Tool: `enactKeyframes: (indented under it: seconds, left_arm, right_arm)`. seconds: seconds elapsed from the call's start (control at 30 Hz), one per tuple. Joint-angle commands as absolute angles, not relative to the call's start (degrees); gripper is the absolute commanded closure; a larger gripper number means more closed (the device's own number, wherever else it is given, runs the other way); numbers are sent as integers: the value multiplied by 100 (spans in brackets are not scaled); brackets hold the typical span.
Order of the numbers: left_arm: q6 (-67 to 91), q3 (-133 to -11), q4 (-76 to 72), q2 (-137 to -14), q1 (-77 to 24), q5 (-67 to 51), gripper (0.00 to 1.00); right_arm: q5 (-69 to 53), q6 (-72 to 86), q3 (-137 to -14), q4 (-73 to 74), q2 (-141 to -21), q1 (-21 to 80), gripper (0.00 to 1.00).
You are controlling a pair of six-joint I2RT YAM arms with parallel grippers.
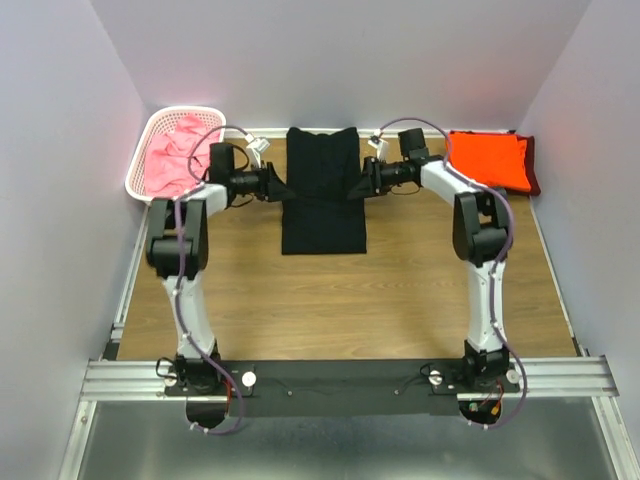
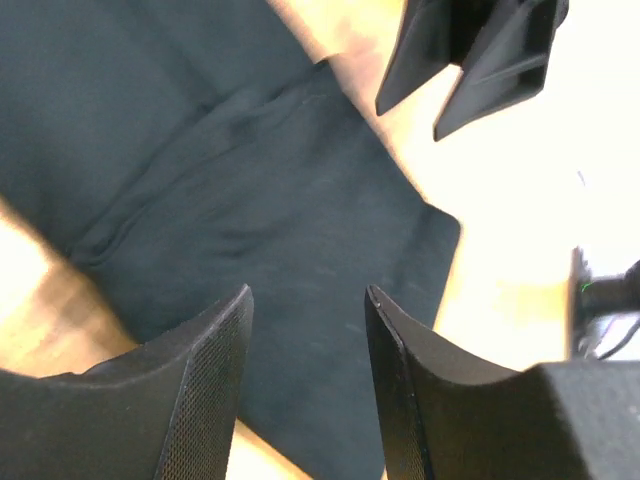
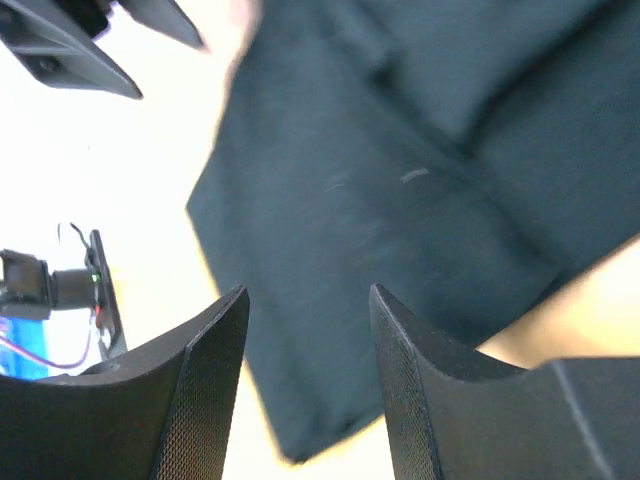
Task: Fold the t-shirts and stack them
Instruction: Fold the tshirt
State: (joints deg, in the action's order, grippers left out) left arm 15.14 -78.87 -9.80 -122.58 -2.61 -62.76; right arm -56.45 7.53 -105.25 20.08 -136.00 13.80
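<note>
Nearest you, both arm bases sit on the silver aluminium rail at the front edge of the brown wooden table; from there each arm rises, bends at the elbow and reaches toward the far half of the board, then turns inward.

Past mid-table you find the plain soft black t-shirt; it lies flat on the wood as a long narrow rectangle, its near hem about halfway up the table and its far end by the back wall; in both wrist views a folded edge shows as a ridge across the cloth.

Your left gripper sits at the shirt's left edge, about halfway along it; your right gripper sits at the right edge directly opposite; the two point at each other across the cloth. On each, the jaws stand apart with nothing between them; through each gap you see only the black cloth lying below; whether any fingertip touches the cloth, you cannot tell from these views. Each wrist camera also catches the other gripper's dark fingers at the top of its picture.

Farthest away, the white plastic lattice basket stands in the left back corner, heaped with crumpled pink t-shirts; in the right back corner a folded bright orange t-shirt rests on a dark maroon t-shirt, of which only the right edge shows.
</note>
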Motion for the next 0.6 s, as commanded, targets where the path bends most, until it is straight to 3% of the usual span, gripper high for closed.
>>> enactKeyframes:
  seconds: [0.0,0.1,0.3,0.57]
  left_arm:
    - [-1392,-7464,722,-10646,-220,-5996,43]
    - [-3335,-6832,1683,-9959,-220,-5583,43]
    - [-5569,-5987,2452,-9256,-395,-4932,43]
    - [-6126,-5002,1644,-8895,-1388,-3807,43]
  right_arm:
    - [-4978,-698,-9505,2546,-11765,1554,41]
    - [-4291,-1492,-8548,2785,-11016,1941,43]
    - [-2902,-2626,-7313,2769,-10336,2794,46]
    - [-2347,-2988,-6987,2417,-10643,3059,46]
